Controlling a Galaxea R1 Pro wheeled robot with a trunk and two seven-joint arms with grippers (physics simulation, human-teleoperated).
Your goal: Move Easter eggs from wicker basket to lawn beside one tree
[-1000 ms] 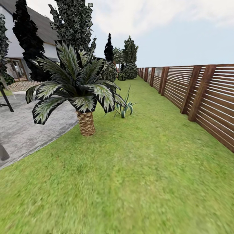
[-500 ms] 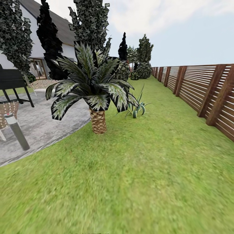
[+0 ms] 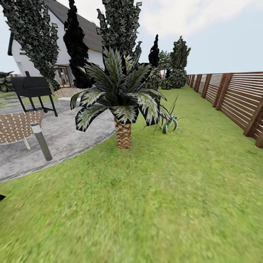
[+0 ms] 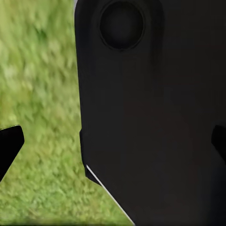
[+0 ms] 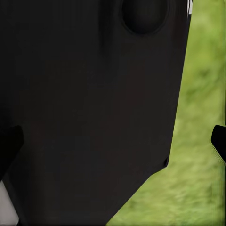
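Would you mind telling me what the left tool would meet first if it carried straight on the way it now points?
Most likely the large black robot body panel right in front of the left tool, which blocks most of that line. Green lawn grass shows beside it; depth is unclear.

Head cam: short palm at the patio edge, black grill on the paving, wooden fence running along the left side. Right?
Not quite. In the head view the wooden fence runs along the right side, not the left. The short palm does stand at the patio edge, and the black grill is on the paving.
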